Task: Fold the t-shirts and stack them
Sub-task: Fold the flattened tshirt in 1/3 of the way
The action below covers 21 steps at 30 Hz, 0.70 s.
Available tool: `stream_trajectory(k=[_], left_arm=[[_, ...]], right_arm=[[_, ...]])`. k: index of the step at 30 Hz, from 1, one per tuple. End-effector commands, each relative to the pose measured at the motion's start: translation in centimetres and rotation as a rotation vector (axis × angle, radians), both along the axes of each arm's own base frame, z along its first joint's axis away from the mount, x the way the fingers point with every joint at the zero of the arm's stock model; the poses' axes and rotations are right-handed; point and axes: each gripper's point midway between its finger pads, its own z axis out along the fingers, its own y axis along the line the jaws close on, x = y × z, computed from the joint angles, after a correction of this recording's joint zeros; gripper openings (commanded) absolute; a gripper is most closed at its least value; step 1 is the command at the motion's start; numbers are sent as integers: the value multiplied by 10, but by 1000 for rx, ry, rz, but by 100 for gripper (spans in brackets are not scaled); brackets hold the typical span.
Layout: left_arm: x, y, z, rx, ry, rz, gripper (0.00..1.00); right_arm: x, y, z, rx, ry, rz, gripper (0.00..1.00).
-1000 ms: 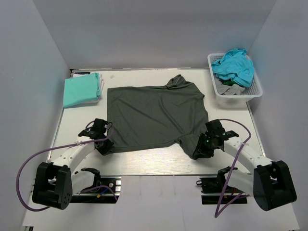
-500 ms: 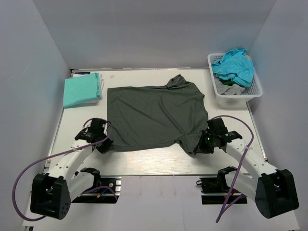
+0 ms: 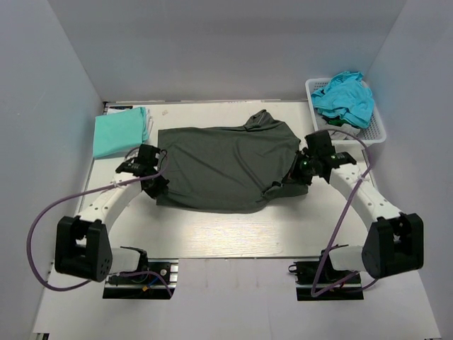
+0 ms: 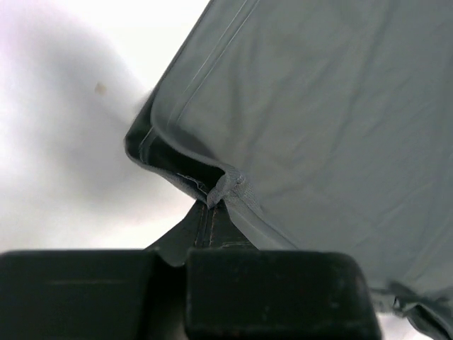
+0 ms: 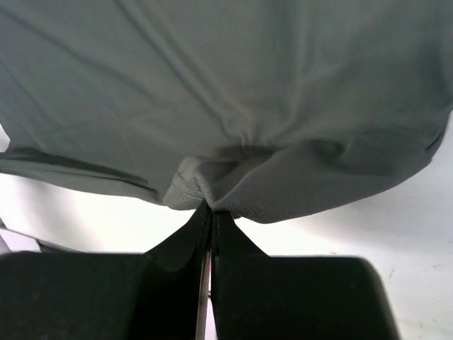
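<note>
On the far left of the tabletop (image 3: 212, 237), the folded mint-green shirt (image 3: 120, 132) is lying just as it was a second ago. The left hand (image 3: 158, 187) is clenching the near-left corner of the dark grey t-shirt (image 3: 226, 164) and has carried it away from the near edge, towards the far side. In the left wrist view, its fingertips (image 4: 212, 212) are pinching a doubled hem. The shirt's near edge is now bulging up and rolling over the middle, so the first fold looks under way but not yet laid flat. The right hand (image 3: 293, 178), which has only just closed, is gripping the near-right corner and travelling the same way, and the cloth is bunching at the pinch in its wrist view.

From above, cloth and the wrists are covering both pairs of fingertips. The far sleeve is rumpled, so I cannot tell how it is lying. In the basket (image 3: 379, 130) at far right, the teal shirt (image 3: 344, 96) is covering most of what is lying beneath.
</note>
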Motion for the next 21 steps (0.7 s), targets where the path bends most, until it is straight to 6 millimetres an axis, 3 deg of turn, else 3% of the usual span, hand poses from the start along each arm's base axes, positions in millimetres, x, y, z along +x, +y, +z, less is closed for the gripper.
stream_trajectory(k=[1, 4, 9, 13, 14, 17, 18, 19, 20, 21], left_arm=[[29, 12, 24, 59, -68, 35, 0], [47, 12, 27, 67, -71, 28, 0], [78, 14, 27, 57, -70, 32, 0], [100, 15, 26, 58, -69, 21, 0], [109, 20, 25, 69, -67, 36, 0], [125, 24, 25, 81, -82, 41, 0], [127, 25, 19, 91, -65, 44, 0], [137, 26, 23, 104, -88, 36, 0], [143, 30, 23, 109, -94, 35, 0], [147, 27, 22, 102, -91, 9, 0]], right_arm=[[29, -3, 24, -11, -66, -5, 0], [49, -5, 33, -16, -92, -14, 0], [79, -6, 30, -22, -80, -18, 0], [118, 2, 35, 6, -136, -3, 0], [128, 3, 45, 21, -167, -1, 0], [148, 6, 35, 19, -177, 8, 0], [163, 6, 42, 17, -201, 7, 0], [166, 5, 29, 5, -164, 14, 0], [175, 7, 38, 4, -188, 32, 0], [184, 5, 20, -13, -139, 30, 0]])
